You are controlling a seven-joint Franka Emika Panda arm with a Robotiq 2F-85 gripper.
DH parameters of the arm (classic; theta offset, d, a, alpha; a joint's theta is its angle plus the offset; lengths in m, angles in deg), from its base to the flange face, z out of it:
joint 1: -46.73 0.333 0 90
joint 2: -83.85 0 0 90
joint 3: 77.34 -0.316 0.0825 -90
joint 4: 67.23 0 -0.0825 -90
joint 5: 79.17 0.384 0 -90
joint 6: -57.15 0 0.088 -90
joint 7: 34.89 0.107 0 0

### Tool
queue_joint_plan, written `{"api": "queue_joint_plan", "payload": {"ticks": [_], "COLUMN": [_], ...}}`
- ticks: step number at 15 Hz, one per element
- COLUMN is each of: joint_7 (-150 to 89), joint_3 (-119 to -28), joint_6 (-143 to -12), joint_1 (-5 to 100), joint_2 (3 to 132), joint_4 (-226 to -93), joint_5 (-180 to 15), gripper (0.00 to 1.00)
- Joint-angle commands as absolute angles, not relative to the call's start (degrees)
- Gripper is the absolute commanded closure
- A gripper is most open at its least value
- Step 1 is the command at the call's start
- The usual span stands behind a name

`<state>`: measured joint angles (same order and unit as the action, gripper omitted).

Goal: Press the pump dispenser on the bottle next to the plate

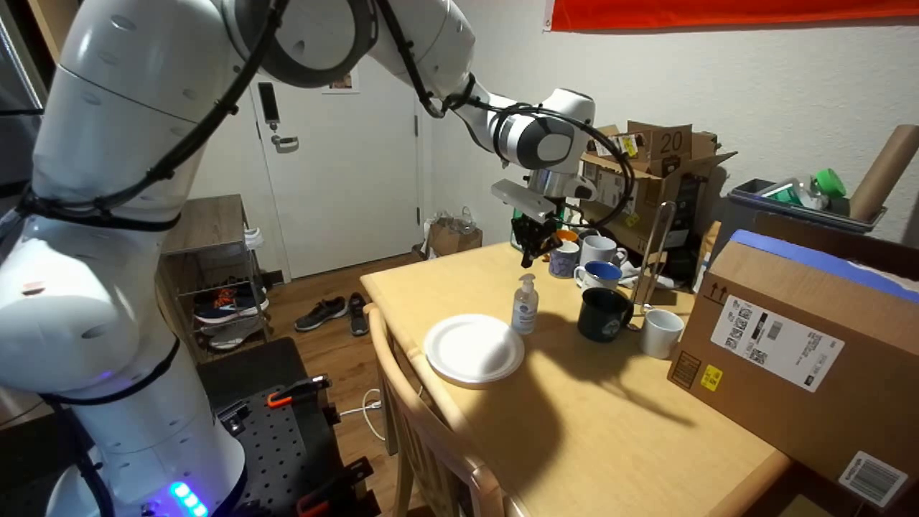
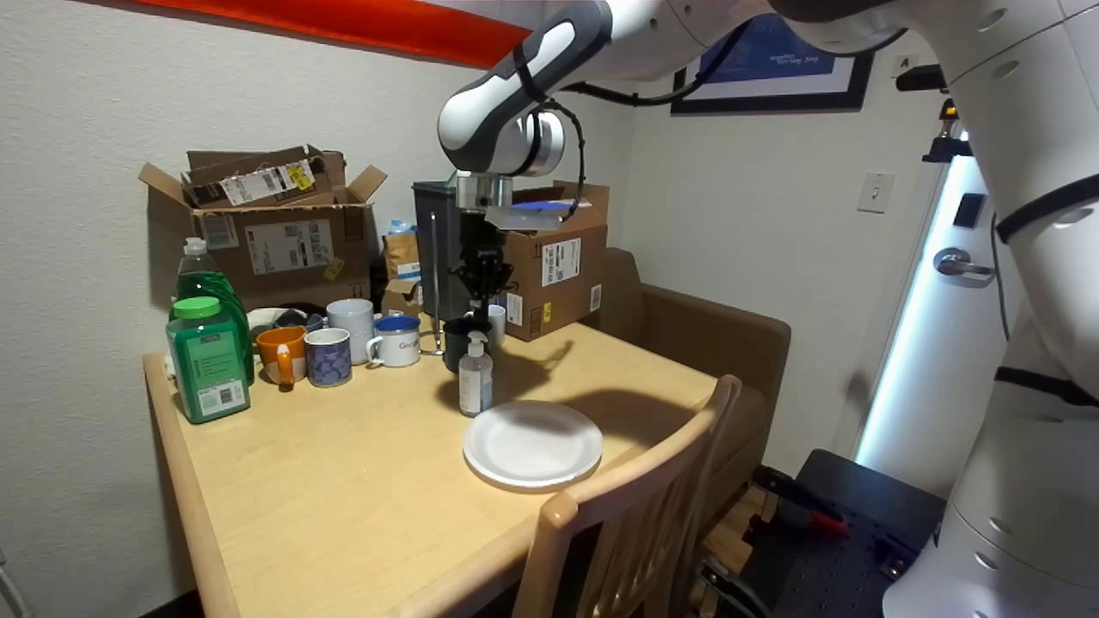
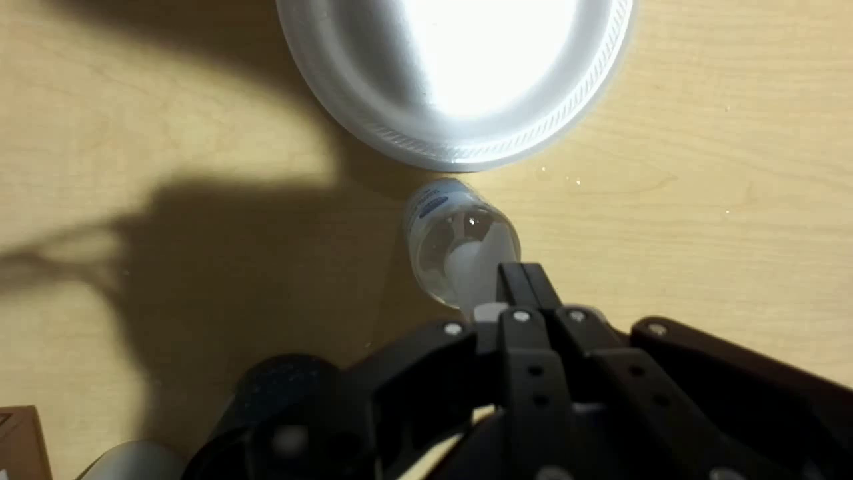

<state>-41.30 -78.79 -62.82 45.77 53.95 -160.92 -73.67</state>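
The angular tool [image 3: 528, 283] hangs above the slim translucent bottle [image 1: 525, 310].

Wooden table [image 2: 343, 489], white plate [image 2: 532, 444], pump bottle [image 2: 475, 384], mugs [image 2: 397, 346], green bottles [image 2: 209, 360]

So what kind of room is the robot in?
Probably a room in somebody's home, maybe where they eat: there are mugs on a table, a chair beside it, and a shoe rack.
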Motion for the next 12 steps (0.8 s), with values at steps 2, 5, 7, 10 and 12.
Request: {"api": "queue_joint_plan", "payload": {"ticks": [2,5,7,10,12], "joint_7": [-42.76,-43.10,-43.10,-43.38,-43.97], "joint_3": [-79.88,-80.10,-80.19,-80.33,-80.61], "joint_6": [-62.30,-62.12,-61.99,-61.93,-62.21], "joint_1": [44.82,44.62,44.49,44.23,43.94], "joint_2": [52.50,51.69,51.20,50.31,49.65], "joint_4": [-159.34,-158.91,-158.62,-157.91,-157.63], "joint_5": [-72.12,-71.89,-71.79,-71.72,-71.49], "gripper": [1.00,1.00,1.00,1.00,1.00]}}
